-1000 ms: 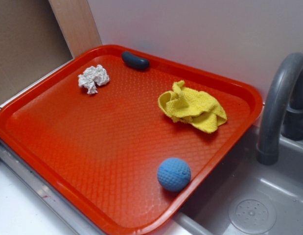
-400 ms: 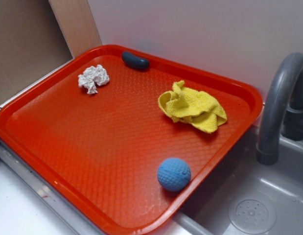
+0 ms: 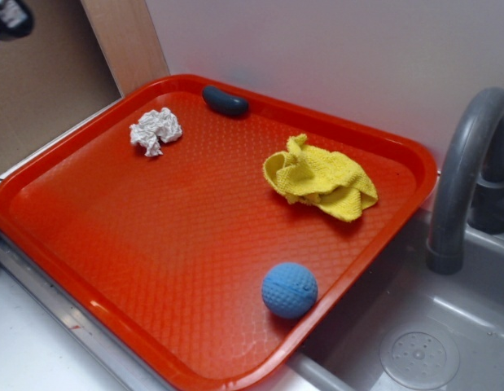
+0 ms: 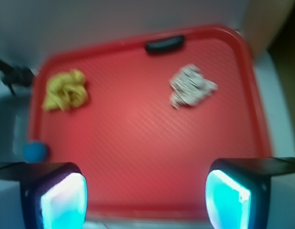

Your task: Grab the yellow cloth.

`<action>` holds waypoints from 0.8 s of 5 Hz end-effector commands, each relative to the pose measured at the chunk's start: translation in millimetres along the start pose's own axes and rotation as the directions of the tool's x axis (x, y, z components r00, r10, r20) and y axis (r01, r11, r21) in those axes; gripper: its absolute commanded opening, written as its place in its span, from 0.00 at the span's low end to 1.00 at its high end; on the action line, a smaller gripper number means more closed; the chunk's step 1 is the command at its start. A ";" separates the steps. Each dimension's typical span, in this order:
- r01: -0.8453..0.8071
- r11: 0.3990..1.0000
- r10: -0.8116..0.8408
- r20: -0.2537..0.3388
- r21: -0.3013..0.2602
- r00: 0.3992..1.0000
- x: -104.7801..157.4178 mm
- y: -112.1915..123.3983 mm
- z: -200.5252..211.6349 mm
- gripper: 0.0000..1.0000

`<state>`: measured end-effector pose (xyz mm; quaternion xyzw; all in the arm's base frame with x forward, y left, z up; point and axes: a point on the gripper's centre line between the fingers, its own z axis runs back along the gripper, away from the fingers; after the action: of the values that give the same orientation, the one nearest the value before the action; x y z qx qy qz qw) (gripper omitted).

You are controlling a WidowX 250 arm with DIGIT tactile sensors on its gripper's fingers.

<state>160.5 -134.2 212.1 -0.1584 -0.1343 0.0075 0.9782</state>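
While the yellow cloth (image 3: 321,177) lies bunched on the far right part of the red tray (image 3: 154,269), untouched, my pincer (image 4: 145,198) hangs high above the tray's near edge with jaws wide apart, nothing between them. What changed: a dark bit of my arm (image 3: 9,16) now shows in the top left corner of the exterior view, absent a moment ago; everything on the tray sits exactly as before. I read that as the approach only just starting, grasp not begun.

In the wrist view the cloth (image 4: 65,89) is up and to the left, well apart from me, picture blurred. Cloth: terry, soft wrinkly folds, one corner poking up, should bunch easily when pinched. Tray: hard plastic, diamond-textured floor, raised rounded rim. Blue ball (image 3: 289,290) near the tray's front rim, dimpled, looks rubbery, may roll. White paper wad (image 3: 155,129) far left, crumpled, well apart from the cloth. Dark oblong thing (image 3: 225,100) at the back rim, smooth. Grey faucet (image 3: 467,175) and sink right of the tray.
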 end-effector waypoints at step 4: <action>0.031 0.981 -0.028 0.019 -0.192 0.999 62.0 -120.4 -166.0 1.00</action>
<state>259.2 -284.8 83.9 -0.2224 -0.1222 -0.0087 0.9672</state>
